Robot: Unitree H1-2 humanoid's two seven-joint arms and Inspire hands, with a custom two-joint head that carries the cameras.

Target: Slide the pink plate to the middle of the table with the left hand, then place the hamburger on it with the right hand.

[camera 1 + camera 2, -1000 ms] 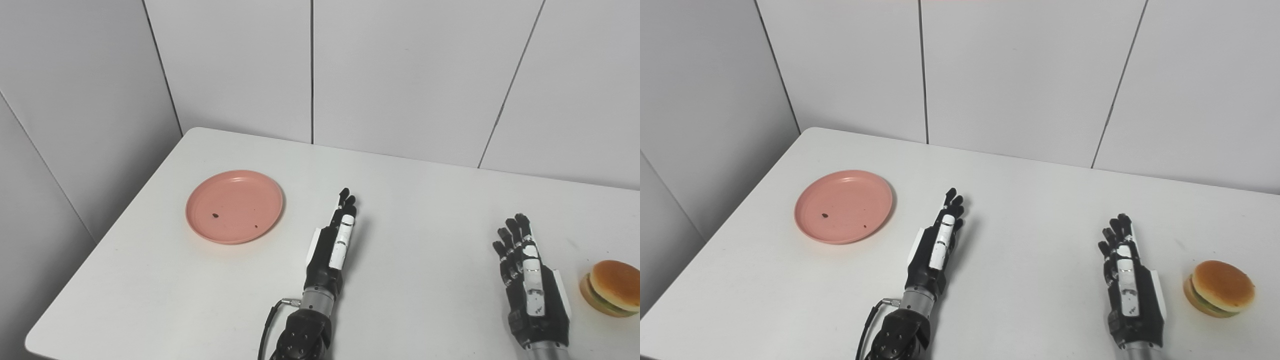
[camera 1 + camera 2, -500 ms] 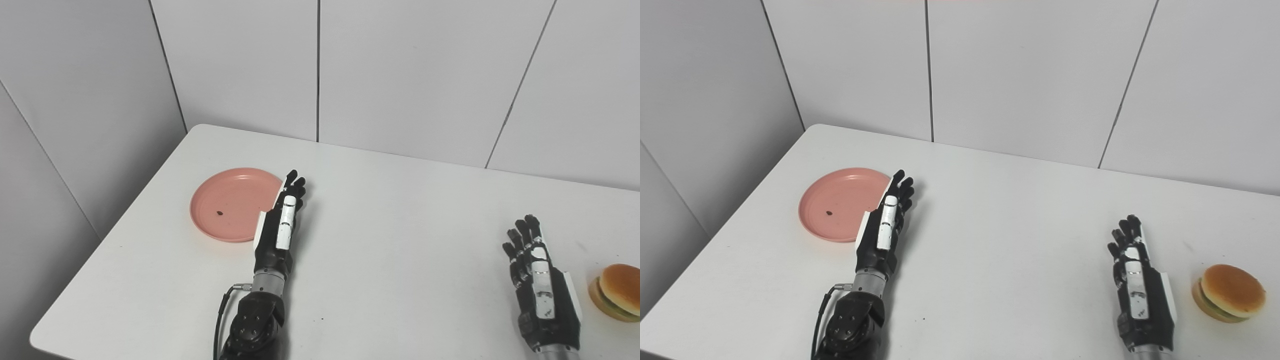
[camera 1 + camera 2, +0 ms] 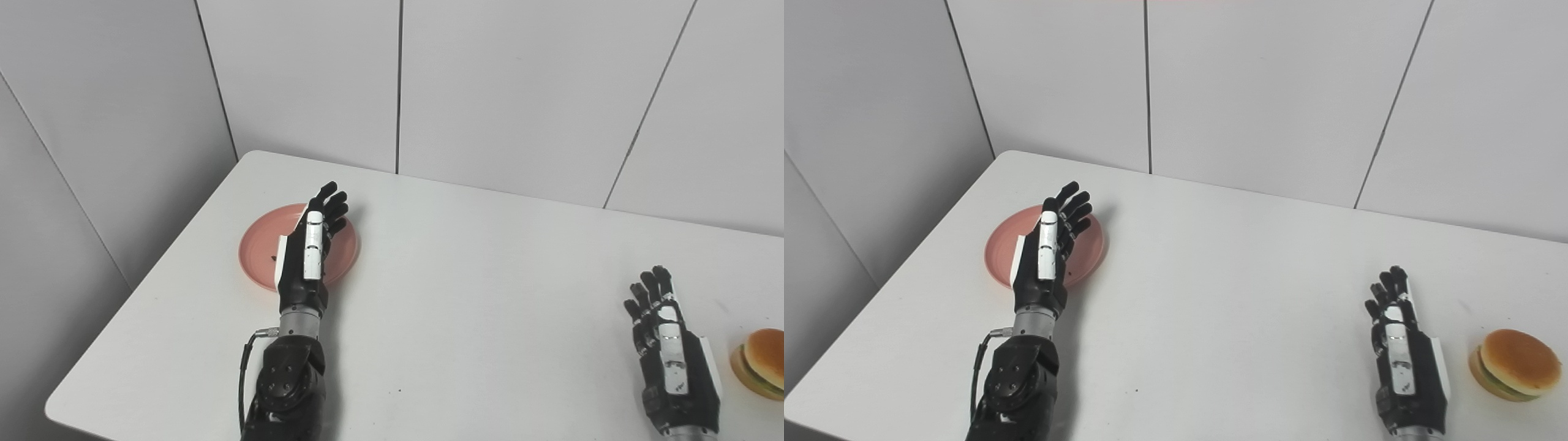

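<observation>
The pink plate (image 3: 346, 252) lies on the left part of the white table (image 3: 478, 294), near the far left corner. My left hand (image 3: 309, 251) is over the plate's middle, fingers spread and extended toward the wall, open and holding nothing. It hides much of the plate. I cannot tell whether it touches the plate. The hamburger (image 3: 1516, 364) sits near the right edge of the table. My right hand (image 3: 1399, 352) rests open on the table just left of the hamburger, a short gap between them.
Grey wall panels (image 3: 502, 92) rise behind the table and along its left side. The table's left edge (image 3: 153, 269) runs close to the plate. A black cable (image 3: 245, 367) loops off the left wrist.
My left hand has swept left and forward from the table's middle to over the plate. The right hand stayed put. The camera has shifted a little to the left.
</observation>
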